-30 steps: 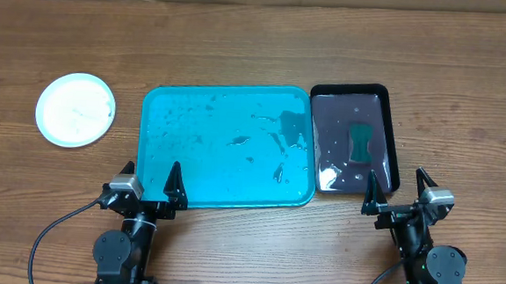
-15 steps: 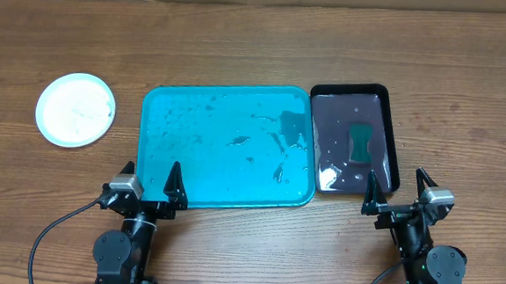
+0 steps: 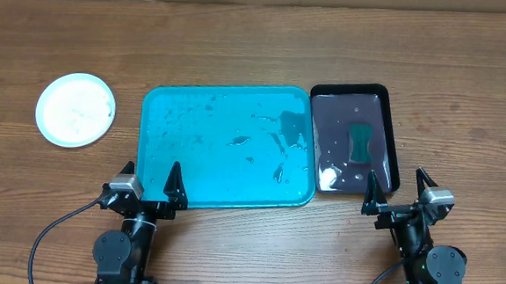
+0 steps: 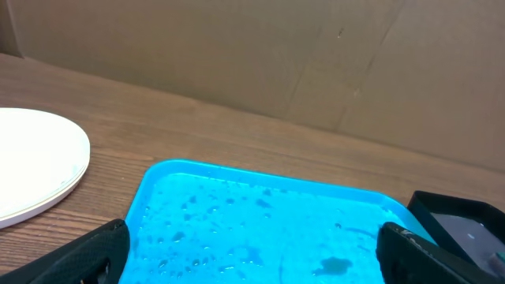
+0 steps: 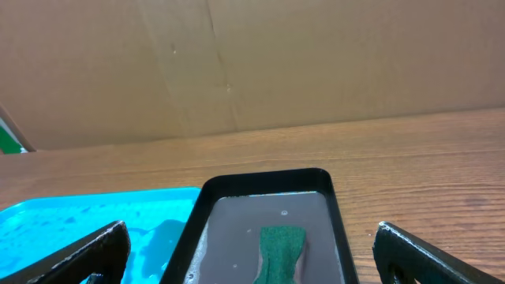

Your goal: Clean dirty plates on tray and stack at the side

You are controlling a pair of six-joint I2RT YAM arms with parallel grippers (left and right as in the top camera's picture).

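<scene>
Fingers apart on left gripper (image 3: 151, 178), right gripper (image 3: 397, 188). Wet glossy rounded tray (image 3: 199, 165) ahead of left gripper; round white plate (image 3: 75, 109) leftward, layers unclear.

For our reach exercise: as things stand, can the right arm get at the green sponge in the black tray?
Probably yes: the open right gripper sits just before the black tray, and the green sponge lies uncovered in it, nothing between them.

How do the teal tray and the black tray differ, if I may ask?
The teal tray is larger and wider; the black tray is narrower. The teal tray holds only droplets and dark specks; the black tray holds a green sponge. Both are wet, rimmed and lie side by side.
</scene>
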